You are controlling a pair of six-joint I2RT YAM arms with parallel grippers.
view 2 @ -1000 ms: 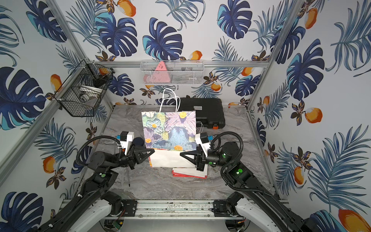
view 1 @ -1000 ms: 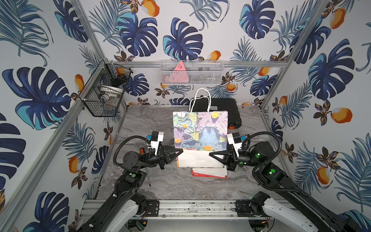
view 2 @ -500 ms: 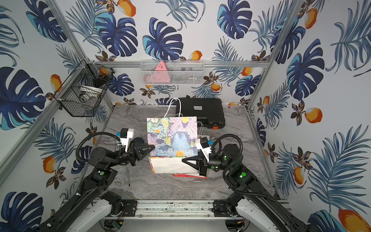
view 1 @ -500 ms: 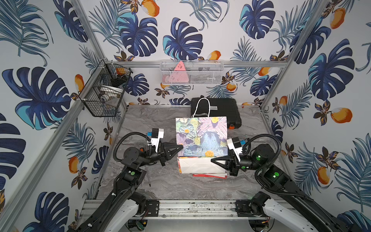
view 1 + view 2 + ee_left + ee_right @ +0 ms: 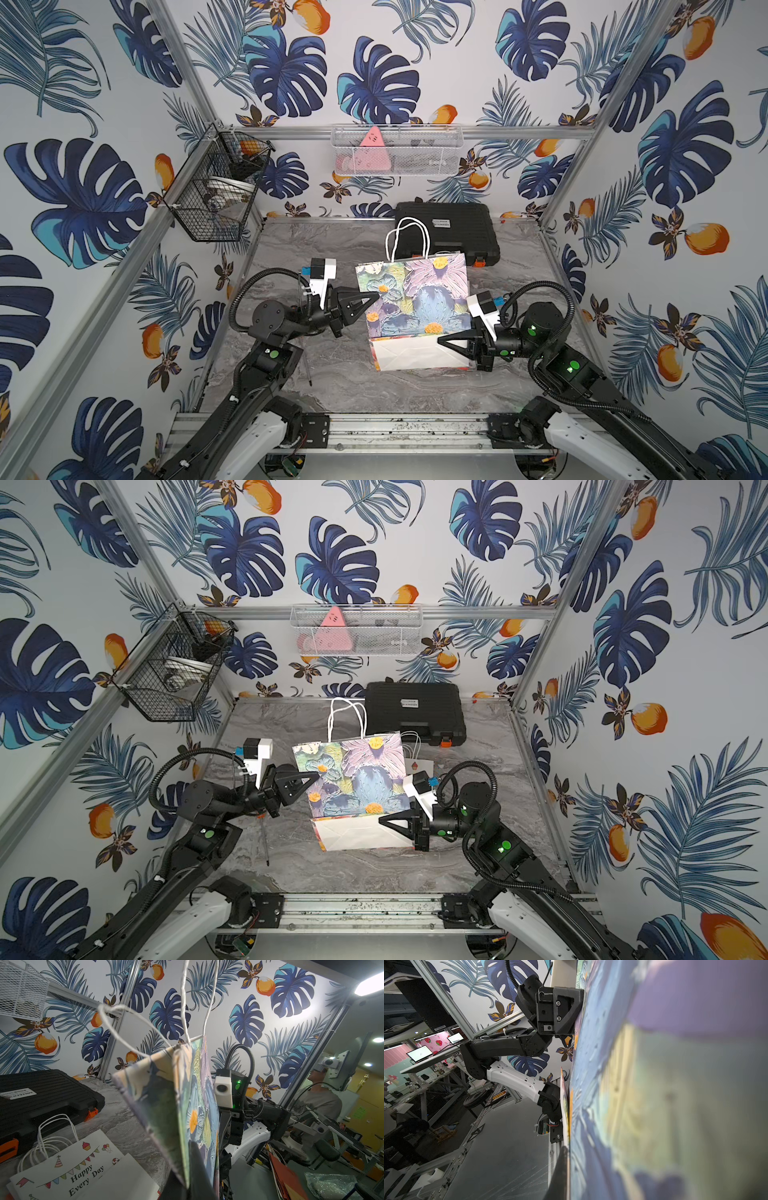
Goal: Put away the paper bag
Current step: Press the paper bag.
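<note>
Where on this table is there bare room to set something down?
Bare marble tabletop shows at the back left, between the black wire basket and the black plastic case, and along the front, between the floral paper bag and the aluminium rail. The middle is crowded: the left tool and right tool pinch that bag there.

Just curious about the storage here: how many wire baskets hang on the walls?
2. A black basket on the left wall's frame, and a white mesh basket on the back wall. None seems hidden.

Walls (image 5: 457, 62): blue-leaf wallpaper, orange fruit
Tabletop (image 5: 332, 249): grey marble
Black basket (image 5: 208, 224): 10 o'clock
White basket (image 5: 436, 160): 12 o'clock
Lamp (image 5: 368, 986): lit
</note>
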